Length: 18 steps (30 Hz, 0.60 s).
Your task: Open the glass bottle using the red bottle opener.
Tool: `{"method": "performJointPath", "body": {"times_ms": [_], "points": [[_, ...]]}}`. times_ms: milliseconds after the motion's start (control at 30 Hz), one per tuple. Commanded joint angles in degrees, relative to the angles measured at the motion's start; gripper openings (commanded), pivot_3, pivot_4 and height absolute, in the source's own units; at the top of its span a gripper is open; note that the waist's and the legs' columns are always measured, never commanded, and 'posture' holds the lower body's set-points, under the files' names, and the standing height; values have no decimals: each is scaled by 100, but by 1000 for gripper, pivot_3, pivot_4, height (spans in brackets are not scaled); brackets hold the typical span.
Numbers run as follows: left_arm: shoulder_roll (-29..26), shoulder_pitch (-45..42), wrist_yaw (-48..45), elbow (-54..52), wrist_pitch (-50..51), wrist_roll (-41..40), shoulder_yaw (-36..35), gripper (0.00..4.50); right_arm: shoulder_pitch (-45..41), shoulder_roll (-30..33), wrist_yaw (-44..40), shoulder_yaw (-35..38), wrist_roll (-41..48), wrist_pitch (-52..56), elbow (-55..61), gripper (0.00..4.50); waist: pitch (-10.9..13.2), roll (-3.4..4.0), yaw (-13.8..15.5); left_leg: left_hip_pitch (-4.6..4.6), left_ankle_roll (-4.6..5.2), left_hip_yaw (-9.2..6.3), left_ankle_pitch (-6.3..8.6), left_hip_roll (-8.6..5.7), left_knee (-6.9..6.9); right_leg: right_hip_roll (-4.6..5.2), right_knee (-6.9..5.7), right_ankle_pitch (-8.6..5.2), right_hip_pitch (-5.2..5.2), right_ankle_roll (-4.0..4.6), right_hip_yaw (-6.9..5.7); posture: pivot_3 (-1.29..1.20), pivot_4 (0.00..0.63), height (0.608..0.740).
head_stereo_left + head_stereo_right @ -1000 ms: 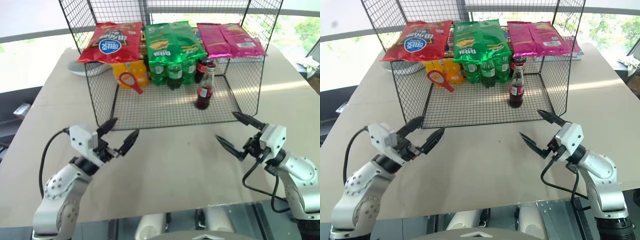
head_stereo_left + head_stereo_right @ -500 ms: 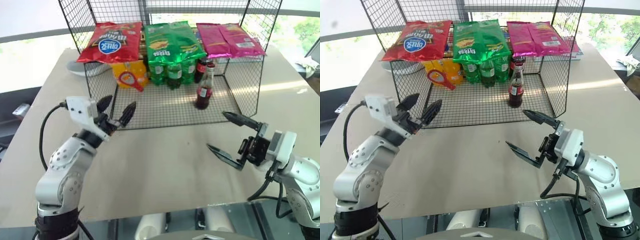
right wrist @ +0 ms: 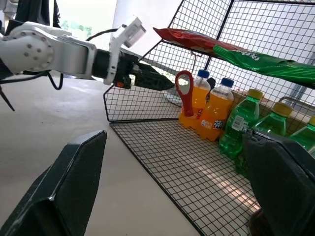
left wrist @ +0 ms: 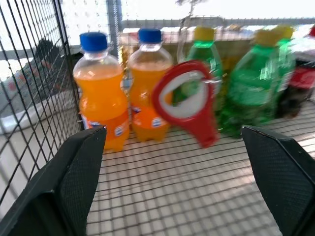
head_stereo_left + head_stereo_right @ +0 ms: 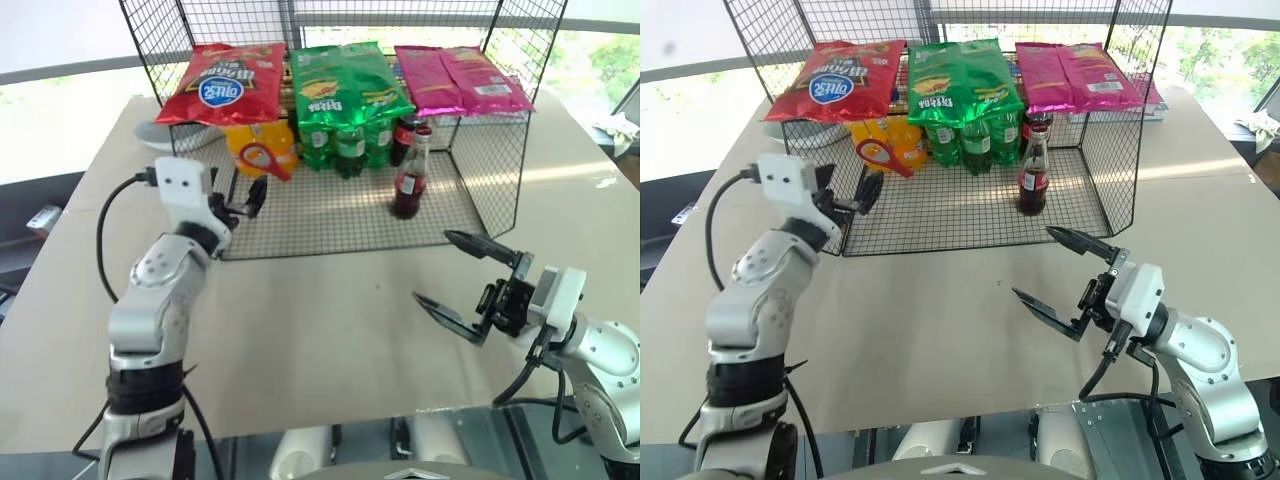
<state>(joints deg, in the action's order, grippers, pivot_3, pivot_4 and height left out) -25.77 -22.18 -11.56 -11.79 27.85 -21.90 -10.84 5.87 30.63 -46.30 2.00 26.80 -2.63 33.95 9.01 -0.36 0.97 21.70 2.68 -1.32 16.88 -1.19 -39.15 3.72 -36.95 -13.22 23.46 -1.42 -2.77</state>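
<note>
Head views: left gripper (image 5: 243,200) up at the front left edge of the wire rack (image 5: 480,205), fingers parted, holding nothing. Opener (image 5: 263,162) hangs in the rack's back left, in front of the orange bottles (image 5: 248,145), just beyond the fingertips, not touching. Right gripper (image 5: 462,281) low over the table (image 5: 330,330) in front of the rack's right side, fingers spread wide, empty. Glass bottle (image 5: 409,178) stands upright on the rack floor, right of centre, near the green bottles (image 5: 345,145). Chip bags (image 5: 345,80), red, green and pink, lie on the top shelf.

Left wrist view: both black fingers (image 4: 69,182) apart at the sides, opener (image 4: 189,101) centred between them, ring head up, handle down, hanging before orange bottles and green bottles.

Right wrist view: fingers (image 3: 74,182) wide apart; left gripper (image 3: 150,81) pointing at the opener (image 3: 186,93) through the rack's open front.
</note>
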Motion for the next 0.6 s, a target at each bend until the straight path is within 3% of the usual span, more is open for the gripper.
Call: {"method": "performJointPath", "body": {"times_ms": [33,233,600], "points": [[87,-296,-214,261,-386,183,129,2671,-14,36,68,52,-6,-1,258,4500,0,-1,-5,0,0,2,0,0,-1,0,0,1,0,-1,2,0,150,740],[136,-348,-433,499,-606,291,115,24,11,63,150,82,-43,25,288,4500,1,-2,-15,2,-2,1,0,2,0,21,2,2,4,-4,3,0,150,740],[48,-76,-862,373,-876,149,-126,24,30,100,193,64,-68,117,293,4500,2,-3,-11,3,-2,0,0,0,-2,27,1,4,4,-7,2,0,150,740]]}}
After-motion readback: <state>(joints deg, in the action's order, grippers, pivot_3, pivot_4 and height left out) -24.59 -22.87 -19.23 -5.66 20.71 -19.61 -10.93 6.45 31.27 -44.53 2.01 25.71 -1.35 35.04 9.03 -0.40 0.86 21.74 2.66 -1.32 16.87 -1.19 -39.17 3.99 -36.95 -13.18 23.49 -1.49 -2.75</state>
